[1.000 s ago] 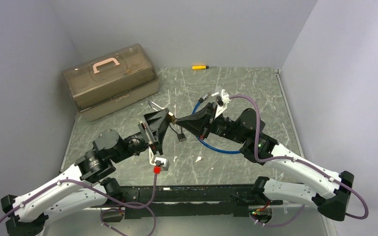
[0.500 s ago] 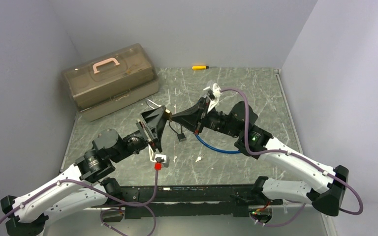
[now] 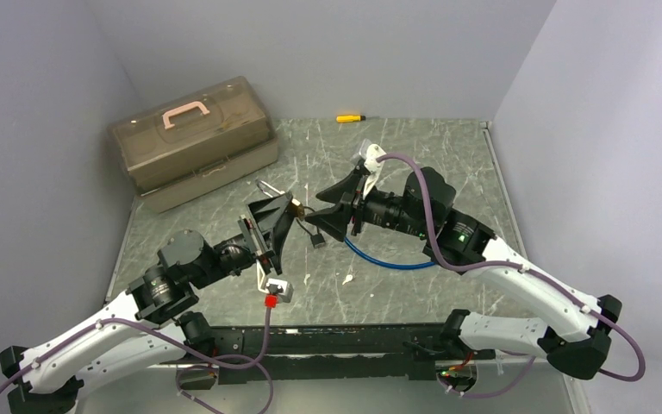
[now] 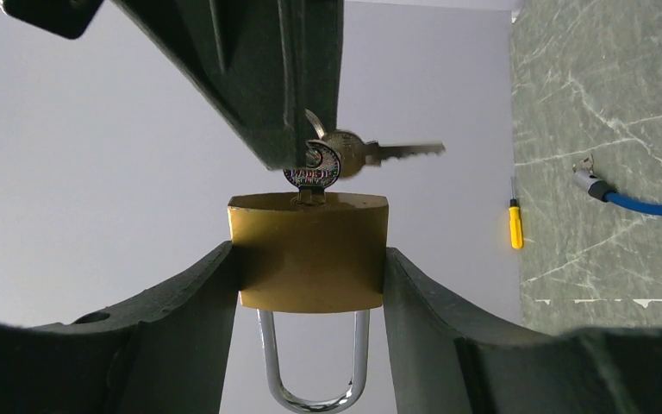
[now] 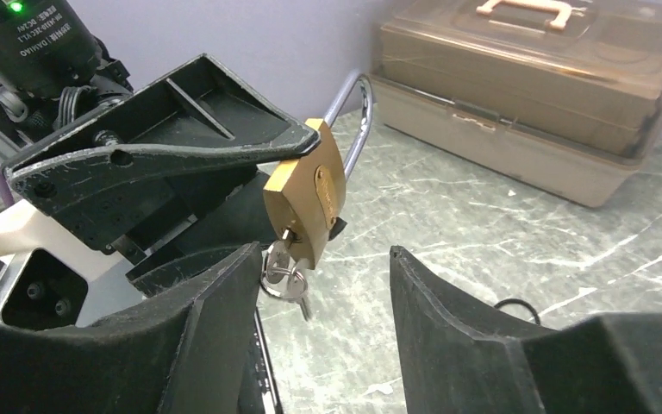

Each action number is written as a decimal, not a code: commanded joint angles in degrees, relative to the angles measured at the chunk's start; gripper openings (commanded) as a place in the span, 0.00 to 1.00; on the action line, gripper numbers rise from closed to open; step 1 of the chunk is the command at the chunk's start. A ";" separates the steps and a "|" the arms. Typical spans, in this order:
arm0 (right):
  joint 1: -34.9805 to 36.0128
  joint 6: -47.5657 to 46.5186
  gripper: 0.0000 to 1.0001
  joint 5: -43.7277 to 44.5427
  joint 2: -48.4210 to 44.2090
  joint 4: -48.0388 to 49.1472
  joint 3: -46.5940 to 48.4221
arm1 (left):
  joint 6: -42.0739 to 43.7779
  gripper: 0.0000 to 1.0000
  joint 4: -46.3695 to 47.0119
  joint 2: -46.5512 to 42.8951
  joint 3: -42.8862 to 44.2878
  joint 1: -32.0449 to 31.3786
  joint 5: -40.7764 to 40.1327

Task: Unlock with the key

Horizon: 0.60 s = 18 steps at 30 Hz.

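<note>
Here the right gripper gapes — key off to one side, by the tip of one finger, seated in the padlock the left gripper clamps.

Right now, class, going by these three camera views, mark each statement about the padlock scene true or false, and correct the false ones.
1. The left gripper grips the brass padlock between its fingers. True.
2. The right gripper is clamped on the key. False: its jaws stand apart and grip nothing.
3. The key sits in the padlock's keyhole. True.
4. The toolbox has its lid raised. False: the lid is down.
5. The yellow screwdriver lies inside the toolbox. False: it lies on the table, by the far wall.
</note>
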 commanded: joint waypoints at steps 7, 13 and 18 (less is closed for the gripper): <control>0.01 -5.58 0.68 -1.78 2.17 -5.64 8.47 | 0.45 0.00 2.70 -1.44 2.03 0.87 1.78; 2.61 -6.20 0.66 -2.46 6.54 -7.91 12.94 | 0.48 0.00 2.32 -1.23 2.76 0.92 1.87; 4.96 -7.62 0.62 -0.10 9.41 -11.70 15.65 | 0.99 0.00 2.40 -1.40 2.93 0.92 1.73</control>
